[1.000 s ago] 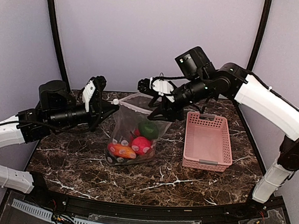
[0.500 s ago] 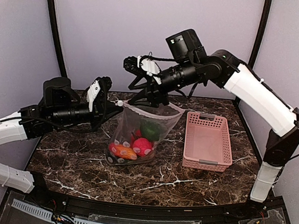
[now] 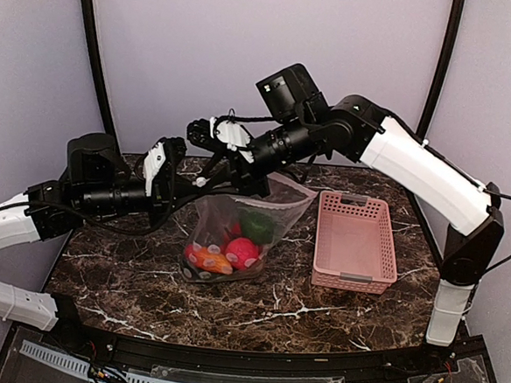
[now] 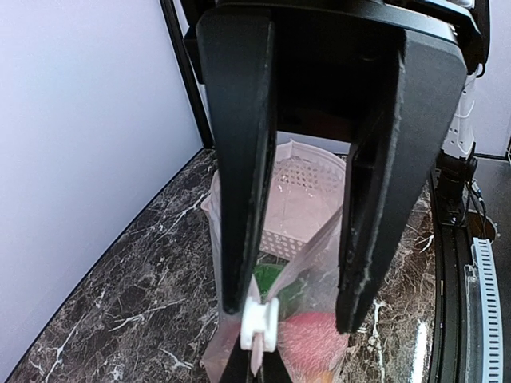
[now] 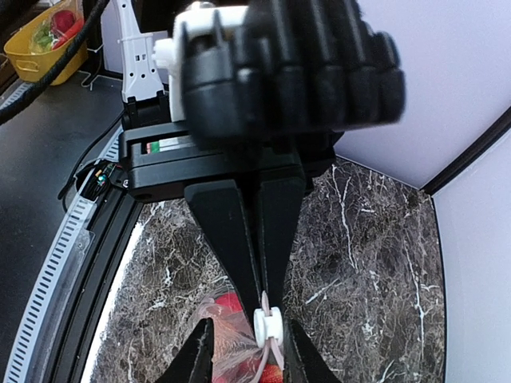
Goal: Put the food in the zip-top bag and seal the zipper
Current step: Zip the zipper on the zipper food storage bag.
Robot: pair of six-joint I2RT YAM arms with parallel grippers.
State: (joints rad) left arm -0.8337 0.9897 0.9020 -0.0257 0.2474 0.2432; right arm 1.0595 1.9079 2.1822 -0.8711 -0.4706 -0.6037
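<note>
On your left, the left gripper reaches in high over the marble table and points toward 3 o'clock. Its tips are at the upper left corner of the zip-top bag. In the left wrist view you see only a narrow gap between its fingers. The zipper passes through this gap, and a white slider sits just past the fingertips. Whether the fingers really press on the strip, you cannot tell.

The bag stands upright near the middle of the table, with its mouth at 12 o'clock and its bottom resting on the marble. All the food you can see is inside it, in the lower half. The green pepper is highest, the red strawberry is at 6 o'clock of the pepper, and the orange piece lies at 8 o'clock of the strawberry, on the bag's bottom.

The right gripper comes across from the right and meets the same corner, facing the left gripper. Its fingers stand narrowly apart on the two sides of the slider. You cannot tell if they touch it.

At 3 o'clock of the bag, apart from it, is the pink basket.
</note>
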